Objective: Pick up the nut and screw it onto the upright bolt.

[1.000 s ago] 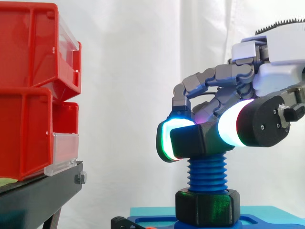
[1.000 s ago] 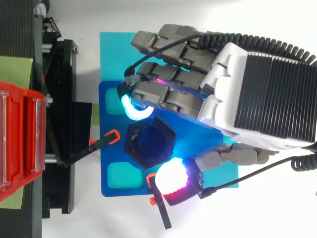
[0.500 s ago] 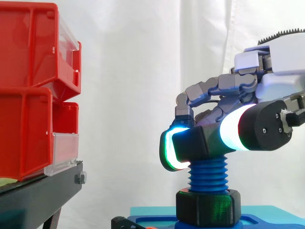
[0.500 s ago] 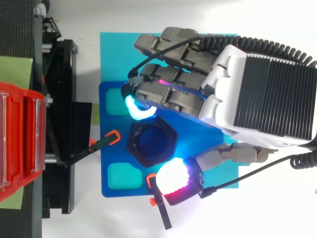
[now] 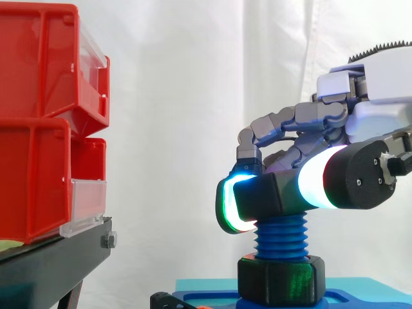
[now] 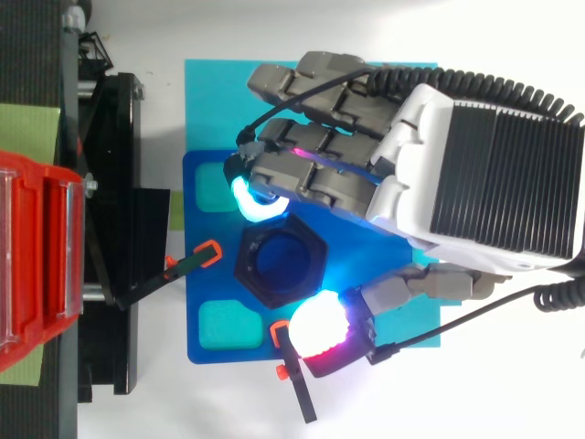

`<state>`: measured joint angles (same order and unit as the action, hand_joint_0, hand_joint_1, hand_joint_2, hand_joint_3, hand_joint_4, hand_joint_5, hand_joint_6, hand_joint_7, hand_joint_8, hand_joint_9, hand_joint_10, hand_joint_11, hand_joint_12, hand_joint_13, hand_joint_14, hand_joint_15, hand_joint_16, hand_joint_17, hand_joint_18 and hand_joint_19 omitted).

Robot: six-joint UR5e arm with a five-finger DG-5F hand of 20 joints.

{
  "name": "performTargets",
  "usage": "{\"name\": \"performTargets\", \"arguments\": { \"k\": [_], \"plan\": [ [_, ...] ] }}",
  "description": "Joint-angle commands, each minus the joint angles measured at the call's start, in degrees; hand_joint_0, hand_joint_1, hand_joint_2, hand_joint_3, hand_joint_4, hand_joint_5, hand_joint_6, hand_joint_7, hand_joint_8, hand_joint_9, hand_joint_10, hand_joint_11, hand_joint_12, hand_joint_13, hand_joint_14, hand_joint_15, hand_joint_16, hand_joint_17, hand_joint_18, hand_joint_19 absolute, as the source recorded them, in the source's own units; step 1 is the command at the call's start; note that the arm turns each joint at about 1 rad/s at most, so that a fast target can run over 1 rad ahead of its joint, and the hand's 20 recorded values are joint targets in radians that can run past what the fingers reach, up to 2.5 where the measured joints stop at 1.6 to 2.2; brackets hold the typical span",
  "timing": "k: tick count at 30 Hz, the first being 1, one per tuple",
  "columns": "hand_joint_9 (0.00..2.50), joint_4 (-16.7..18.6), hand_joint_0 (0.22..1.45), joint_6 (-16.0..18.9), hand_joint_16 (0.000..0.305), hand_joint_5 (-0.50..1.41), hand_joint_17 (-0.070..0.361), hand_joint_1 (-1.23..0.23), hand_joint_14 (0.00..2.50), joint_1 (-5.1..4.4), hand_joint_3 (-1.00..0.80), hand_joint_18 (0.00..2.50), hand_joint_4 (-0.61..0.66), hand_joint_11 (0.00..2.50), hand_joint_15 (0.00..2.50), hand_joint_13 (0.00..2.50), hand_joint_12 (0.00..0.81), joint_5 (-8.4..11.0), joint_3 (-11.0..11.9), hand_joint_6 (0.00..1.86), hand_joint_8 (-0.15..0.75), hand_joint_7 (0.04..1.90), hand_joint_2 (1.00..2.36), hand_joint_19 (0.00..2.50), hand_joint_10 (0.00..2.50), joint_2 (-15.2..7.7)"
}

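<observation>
Nut [image 5: 257,196]: black hex, atop upright blue bolt [image 5: 280,237], clamped by hand [image 6: 475,174], pads [image 6: 249,198] at its 11 and 5 o'clock from above; step judged threading; next, a level tightening turn.

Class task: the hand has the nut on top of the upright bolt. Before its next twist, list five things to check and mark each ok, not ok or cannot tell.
1. Grip: the hand pinches the nut between glowing pads on opposite sides: ok.
2. Centring: from above, the blue bolt shows through the nut's hole: ok.
3. Bolt upright on its base: ok.
4. Threads caught, not crossed: cannot tell.
5. Travel: bare thread shows between the nut and the lower nut: ok.
</observation>
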<state>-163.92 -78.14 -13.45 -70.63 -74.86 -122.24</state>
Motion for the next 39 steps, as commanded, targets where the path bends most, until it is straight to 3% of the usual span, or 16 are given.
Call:
{"name": "performTargets", "arguments": {
  "k": [1,13,17,22,39],
  "plan": [
    [0.55,0.0,0.53,0.0,0.046,-0.18,0.103,-0.52,0.0,0.0,-0.5,0.52,0.29,0.18,0.01,0.55,0.363,-0.13,-0.02,0.54,0.32,1.27,1.0,0.09,0.01,-0.01],
    [0.55,0.09,0.53,0.35,0.046,-0.18,0.103,-0.52,0.0,0.18,-0.5,0.52,0.29,0.17,0.01,0.55,0.362,-0.39,-0.2,0.54,0.318,1.27,1.0,0.08,0.01,-0.63],
    [0.55,2.2,0.53,0.88,0.046,-0.18,0.103,-0.52,0.0,0.26,-0.5,0.52,0.29,0.18,0.01,0.55,0.362,-0.65,-1.96,0.54,0.317,1.27,1.0,0.09,0.01,-0.63],
    [0.55,4.48,0.53,0.88,0.046,-0.18,0.103,-0.52,0.0,0.26,-0.5,0.52,0.28,0.17,0.01,0.55,0.363,-0.83,-2.04,0.54,0.316,1.27,1.0,0.08,0.01,-0.63],
    [0.55,4.66,0.51,0.88,0.047,-0.17,0.107,-0.53,0.0,0.61,-0.5,0.51,0.29,0.17,0.01,0.53,0.37,-1.97,-2.13,0.51,0.32,1.31,1.0,0.09,0.01,-0.63]
  ]
}}
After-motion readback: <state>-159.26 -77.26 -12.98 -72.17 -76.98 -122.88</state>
